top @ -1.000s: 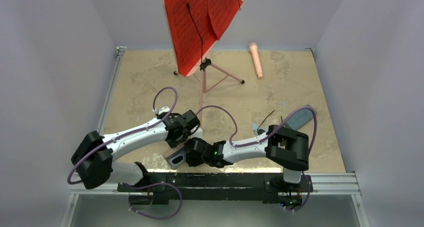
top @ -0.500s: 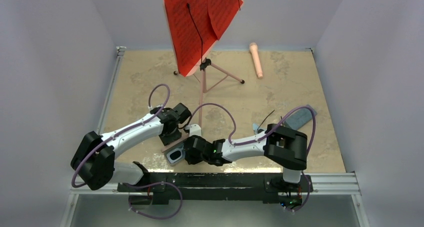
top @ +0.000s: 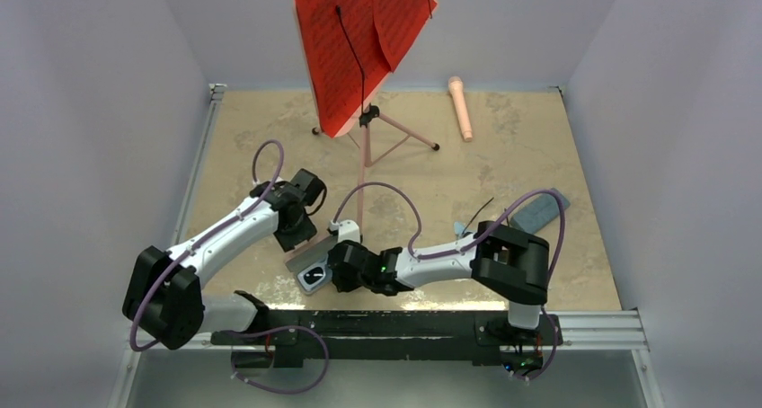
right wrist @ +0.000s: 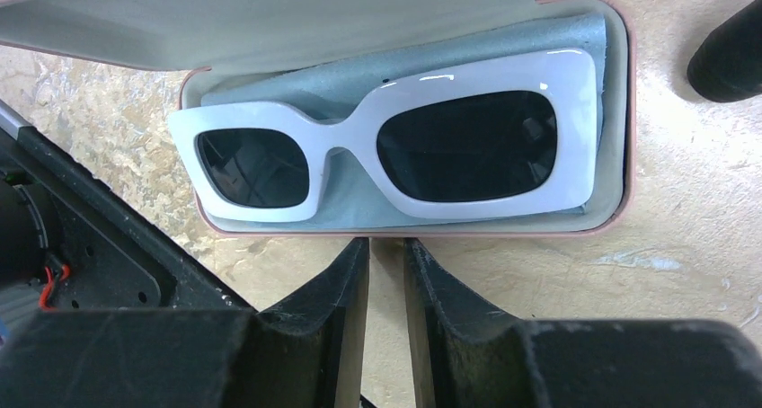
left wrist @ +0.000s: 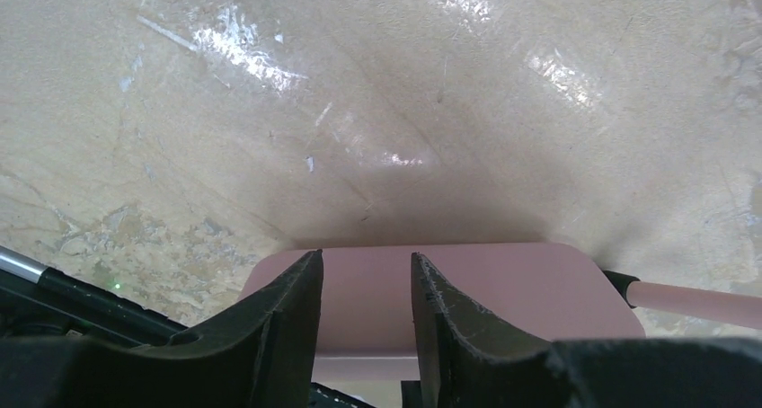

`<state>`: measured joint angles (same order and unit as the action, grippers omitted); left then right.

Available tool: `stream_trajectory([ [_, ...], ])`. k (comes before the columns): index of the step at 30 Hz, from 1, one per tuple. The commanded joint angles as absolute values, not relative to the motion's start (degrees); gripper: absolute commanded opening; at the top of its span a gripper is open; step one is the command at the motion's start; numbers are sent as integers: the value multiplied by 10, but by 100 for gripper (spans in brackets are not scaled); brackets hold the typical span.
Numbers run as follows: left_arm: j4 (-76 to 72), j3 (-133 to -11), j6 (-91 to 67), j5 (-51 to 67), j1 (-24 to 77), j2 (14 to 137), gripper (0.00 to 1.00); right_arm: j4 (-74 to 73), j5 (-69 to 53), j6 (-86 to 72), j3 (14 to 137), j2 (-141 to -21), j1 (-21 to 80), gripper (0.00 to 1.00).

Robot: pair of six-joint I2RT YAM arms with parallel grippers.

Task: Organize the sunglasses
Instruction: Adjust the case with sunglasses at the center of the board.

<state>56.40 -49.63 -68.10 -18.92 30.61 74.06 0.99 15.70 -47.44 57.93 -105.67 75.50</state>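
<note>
- White sunglasses [right wrist: 395,147] lie lens-up in the open pink case [right wrist: 622,111].
- My left tool [left wrist: 364,291], part open and empty, sits at the lid [left wrist: 512,287]: I'd swing it down evenly.
- My right tool [right wrist: 386,269], jaws a slit apart, empty, should back off the rim.

An open pink case [top: 304,251] holding white sunglasses [top: 314,276] lies by the tabletop's [top: 431,170] near edge, between the left arm [top: 235,231] and right arm [top: 431,260]. A red music stand [top: 359,39] stands far back; a grey-blue case [top: 539,212] lies right.
</note>
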Motion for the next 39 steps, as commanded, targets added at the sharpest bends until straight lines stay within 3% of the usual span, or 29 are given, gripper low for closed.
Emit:
stream_trajectory([
  [1,542,-514,-637,-165,295,730,45,-20,185,-456,600,-1072,749,26],
  [7,499,-484,-622,-95,295,694,43,-34,187,-451,605,-1069,749,26],
  [14,508,-490,-617,-92,295,674,42,-50,184,-446,615,-1070,749,26],
  [30,415,-390,-640,-7,309,685,30,-66,188,-425,642,-1076,747,25],
  [39,468,-411,-732,-108,407,780,27,-73,183,-414,652,-1077,741,25],
])
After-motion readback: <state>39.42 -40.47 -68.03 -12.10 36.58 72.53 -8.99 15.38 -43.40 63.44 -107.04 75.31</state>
